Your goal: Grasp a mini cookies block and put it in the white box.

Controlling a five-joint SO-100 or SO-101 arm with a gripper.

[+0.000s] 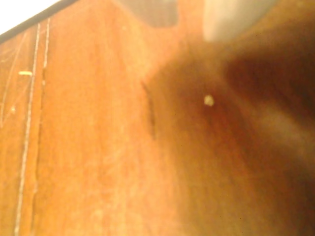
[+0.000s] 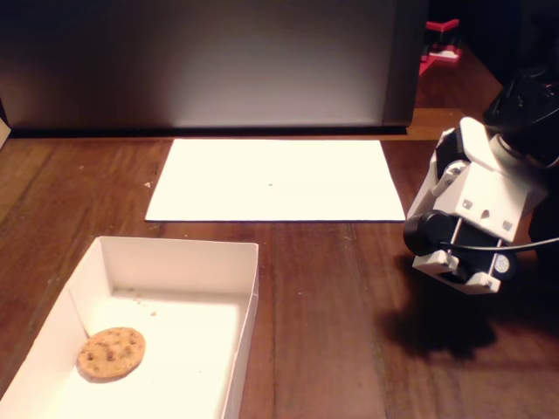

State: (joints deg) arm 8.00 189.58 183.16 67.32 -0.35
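Cookie (image 2: 111, 353) lies in white box (image 2: 166, 262). Pincer (image 2: 456, 262) state: cannot tell if open or closed, empty. Risk: arm swinging low could clip the box wall and shift it.

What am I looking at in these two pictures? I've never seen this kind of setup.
It is a small robot arm on a wooden table. The fixed view looks at the table from the front: the arm's white body is at the right, its fingers visible from this angle. A white box stands at lower left with one mini cookie already lying inside. Behind it lies a flat white paper sheet. The wrist view comes from a camera riding on the arm; it is blurred and shows mostly wood and a pale crumb. Whether the fingers are open or closed cannot be told, but they are holding nothing.
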